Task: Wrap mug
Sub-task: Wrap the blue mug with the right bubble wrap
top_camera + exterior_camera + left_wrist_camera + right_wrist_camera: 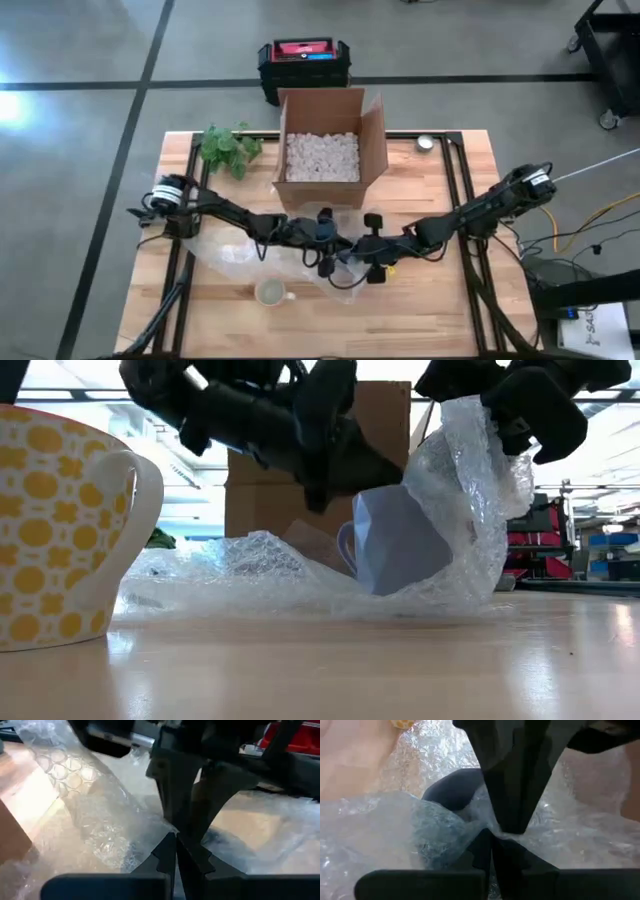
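A pale blue mug lies tilted on a sheet of clear bubble wrap in the middle of the table, and shows dark in the right wrist view. Both grippers meet over it. My left gripper is shut on an edge of the wrap just above the mug's left side. My right gripper is shut on the wrap's right part, which it holds raised beside the mug. My left gripper pinches a thin edge of the bubble wrap between its two fingertips, slanting down from the table's left. That edge is lifted; the middle of the sheet lies on the table. One layer or several, I cannot tell. My right gripper pinches a bunched fold of the bubble wrap between its two fingers, coming from the table's right and above. The wrap rises from the table and curves up past the mug's right side, slack and crumpled.
A yellow-patterned mug stands near the front edge, close to the low camera. An open cardboard box of white packing peanuts stands behind the wrap, a green plant to its left, a small round thing to its right.
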